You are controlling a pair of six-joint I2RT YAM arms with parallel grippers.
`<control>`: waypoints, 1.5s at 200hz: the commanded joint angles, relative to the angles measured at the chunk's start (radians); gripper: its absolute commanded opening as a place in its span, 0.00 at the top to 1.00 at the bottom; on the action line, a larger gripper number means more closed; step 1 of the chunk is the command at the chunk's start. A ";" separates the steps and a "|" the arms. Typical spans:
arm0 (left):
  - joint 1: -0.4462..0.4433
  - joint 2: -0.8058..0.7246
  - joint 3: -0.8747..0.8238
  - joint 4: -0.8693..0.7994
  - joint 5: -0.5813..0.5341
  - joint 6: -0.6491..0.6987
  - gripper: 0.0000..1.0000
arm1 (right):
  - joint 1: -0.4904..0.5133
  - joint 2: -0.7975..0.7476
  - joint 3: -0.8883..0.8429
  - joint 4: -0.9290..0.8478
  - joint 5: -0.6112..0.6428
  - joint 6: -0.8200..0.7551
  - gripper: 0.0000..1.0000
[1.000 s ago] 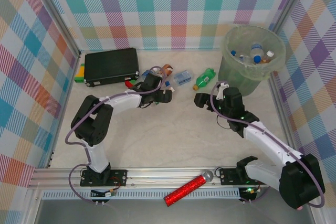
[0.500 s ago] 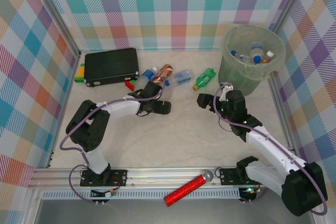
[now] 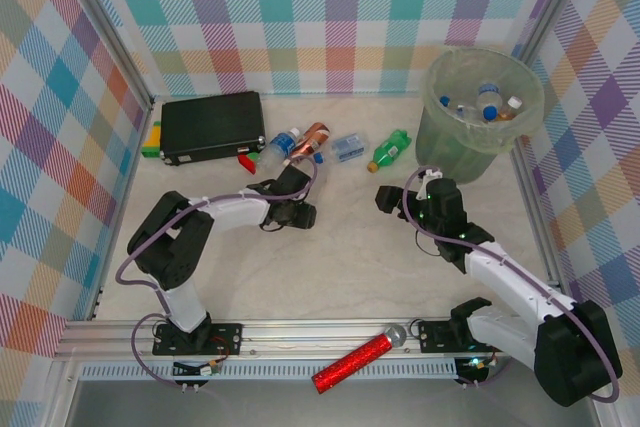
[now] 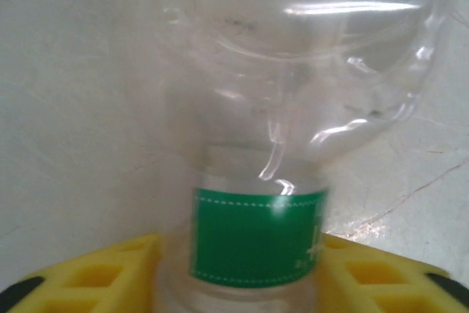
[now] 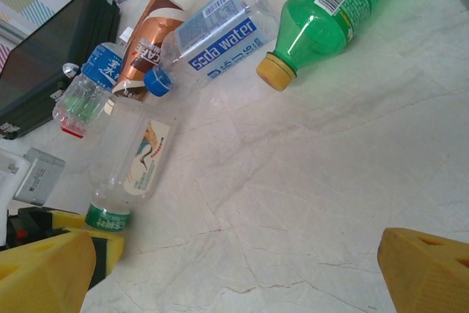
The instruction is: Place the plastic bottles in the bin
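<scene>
We find the clear bottle (image 5: 139,159) lying on its side on the table (image 3: 350,267), left of centre, with its green band (image 4: 256,236) at the near end. The left gripper (image 4: 242,276) has its yellow fingers (image 4: 95,273) drawn in narrow on that end. One finger sits on each side of the green band, and both are against the plastic. The body of the bottle points away from the gripper toward the back wall.

Around its far end we see four more bottles in a loose row:
- a small bottle (image 5: 88,89) with a blue label and a white cap
- a brown-labelled bottle (image 5: 150,34)
- a soda-water bottle (image 5: 212,34) with a blue cap
- a green bottle (image 5: 330,5) with a yellow cap

The first three lie close together. The green bottle lies apart, to the right.

The bin (image 3: 440,137) stands upright in the far right corner with several bottles (image 3: 488,102) inside. The right gripper (image 3: 388,199) is over bare table near the bin, with its fingers spread wide and nothing between them.

The black case (image 3: 212,125) lies at the far left. The red tube (image 3: 352,362) lies on the front rail (image 3: 300,332).
</scene>
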 commanded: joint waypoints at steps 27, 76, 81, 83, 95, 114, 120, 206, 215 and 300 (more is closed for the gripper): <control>-0.029 -0.017 -0.002 0.021 -0.003 0.014 0.67 | 0.001 0.046 0.026 0.046 -0.041 0.010 0.01; -0.105 -0.192 -0.090 0.089 -0.035 0.050 0.68 | 0.000 0.135 0.162 -0.077 -0.219 0.069 0.01; -0.118 -0.215 -0.102 0.095 -0.039 0.054 0.68 | 0.000 0.138 0.175 -0.082 -0.258 0.081 0.01; -0.122 -0.223 -0.106 0.097 -0.041 0.056 0.68 | 0.000 0.139 0.178 -0.084 -0.269 0.084 0.01; -0.154 -0.286 -0.133 0.110 -0.049 0.064 0.68 | 0.001 0.137 0.193 -0.083 -0.341 0.112 0.01; -0.201 -0.382 -0.172 0.119 -0.056 0.077 0.69 | 0.001 0.140 0.219 -0.071 -0.453 0.148 0.02; -0.214 -0.410 -0.179 0.115 -0.054 0.080 0.68 | 0.002 0.145 0.231 -0.074 -0.488 0.162 0.03; -0.335 -0.573 -0.196 0.043 -0.008 0.126 0.67 | 0.046 0.191 0.431 -0.320 -0.660 0.120 0.08; -0.346 -0.572 -0.194 0.045 -0.011 0.133 0.67 | 0.046 0.200 0.468 -0.373 -0.678 0.089 0.09; -0.375 -0.590 -0.199 0.074 0.017 0.141 0.67 | 0.046 0.241 0.589 -0.572 -0.714 -0.019 0.23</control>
